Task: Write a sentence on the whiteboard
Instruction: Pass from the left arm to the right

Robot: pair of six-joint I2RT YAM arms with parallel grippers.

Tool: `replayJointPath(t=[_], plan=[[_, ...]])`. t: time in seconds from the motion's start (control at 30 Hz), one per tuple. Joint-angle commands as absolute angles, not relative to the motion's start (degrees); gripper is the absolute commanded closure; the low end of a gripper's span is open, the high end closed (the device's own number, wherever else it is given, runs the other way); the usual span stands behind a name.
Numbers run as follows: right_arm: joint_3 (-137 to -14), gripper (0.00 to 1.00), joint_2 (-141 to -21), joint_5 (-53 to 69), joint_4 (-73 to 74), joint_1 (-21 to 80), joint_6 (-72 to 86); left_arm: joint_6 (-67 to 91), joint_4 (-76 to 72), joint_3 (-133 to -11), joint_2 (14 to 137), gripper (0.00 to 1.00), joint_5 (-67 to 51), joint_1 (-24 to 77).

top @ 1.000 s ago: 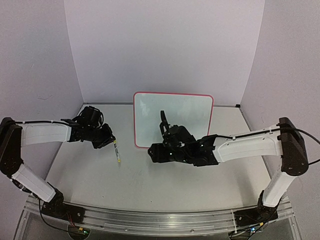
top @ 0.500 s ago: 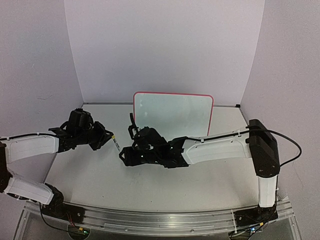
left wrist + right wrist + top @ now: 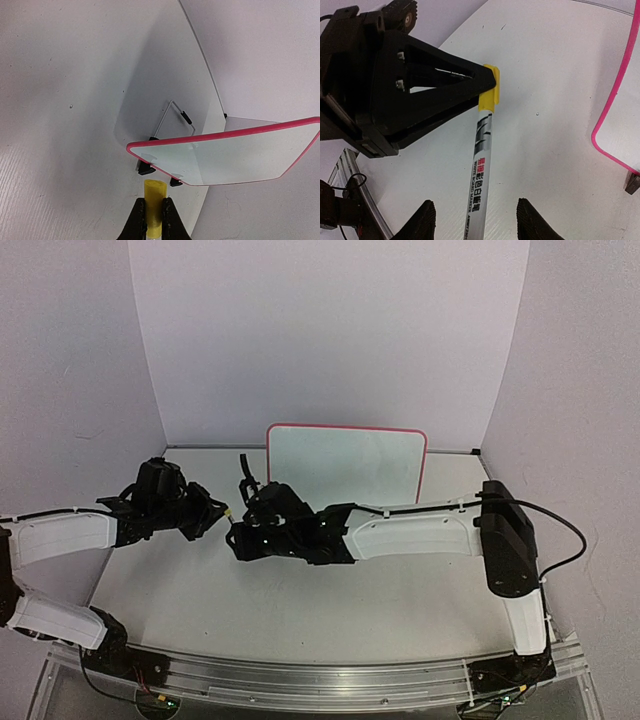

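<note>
The whiteboard (image 3: 345,472) stands upright at the back of the table (image 3: 190,590), close to the rear wall (image 3: 330,330). Its pink-red frame runs level along the top edge. A strip of tabletop lies between its right edge and the side wall.

The right arm (image 3: 410,535) reaches across in front of the board's lower edge and hides its lower left corner from above. In the right wrist view only the frame's curved corner and one black foot (image 3: 632,183) show at the far right, well apart from the grippers.

The left gripper (image 3: 154,212) is pressed together on the yellow cap (image 3: 154,192) of a marker (image 3: 481,170), holding it just left of the board. The marker's barrel slants down over the table.

The right gripper (image 3: 476,212) is spread. One finger sits on each side of the barrel with a gap on both sides, touching nothing.

Bare tabletop shows between the arms and the near rail.
</note>
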State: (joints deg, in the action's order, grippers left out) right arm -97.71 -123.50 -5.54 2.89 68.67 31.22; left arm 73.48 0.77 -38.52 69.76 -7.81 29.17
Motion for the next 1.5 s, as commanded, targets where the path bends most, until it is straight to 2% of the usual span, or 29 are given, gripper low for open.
replayJointPath(t=[0.0, 0.37, 0.5, 0.53, 0.67, 0.73, 0.8, 0.83, 0.97, 1.17, 1.3, 1.47], plan=[[-101.22, 0.55, -125.74, -7.57, 6.22, 68.94, 30.72, 74.2, -2.19, -39.28, 68.74, 1.0, -7.56, 29.58], [-103.2, 0.97, -126.4, -11.22, 6.74, 68.91, 30.74, 74.57, -2.34, -39.07, 68.93, 1.0, -7.85, 29.89], [-102.67, 1.0, -125.58, -12.52, 7.08, 68.92, 30.39, 72.35, -2.07, -39.5, 69.22, 0.97, -9.21, 29.95], [-102.15, 1.0, -124.8, -13.17, 7.32, 68.91, 30.27, 71.18, -1.46, -39.95, 69.46, 0.89, -9.91, 29.91], [-98.11, 1.0, -120.48, -14.95, 7.62, 68.88, 28.75, 64.62, 5.31, -43.15, 68.71, 0.45, -10.71, 29.88], [-95.42, 1.0, -117.61, -13.4, 7.66, 68.51, 27.61, 61.08, 8.51, -44.36, 67.24, 0.26, -10.51, 29.75], [-92.85, 1.0, -114.56, -10.54, 7.81, 67.65, 26.33, 57.6, 12.28, -45.67, 66.06, 0.11, -10.62, 29.44], [-90.92, 1.0, -112.96, -7.54, 7.92, 67.04, 25.56, 55.18, 14.35, -46.71, 65.71, 0.08, -10.74, 29.26], [-84.69, 1.0, -106.18, 4.37, 8.67, 63.97, 22.47, 46.06, 17.99, -49.13, 65.04, 0.03, -14.7, 28.83], [-78.25, 1.0, -97.52, 22.59, 10.94, 59.12, 18.17, 30.33, 19.86, -55.01, 68.39, 0.01, -36.12, 28.98], [-79.78, 1.0, -95.45, 27.2, 17.98, 58.16, 14.83, 27.86, 18.74, -56.29, 67.95, 0.01, -48.28, 29.0], [-81.91, 1.0, -94.69, 32.16, 22.24, 58.25, 13.6, 29.79, 16.13, -56.43, 70.3, 0.01, -57.57, 29.19]])
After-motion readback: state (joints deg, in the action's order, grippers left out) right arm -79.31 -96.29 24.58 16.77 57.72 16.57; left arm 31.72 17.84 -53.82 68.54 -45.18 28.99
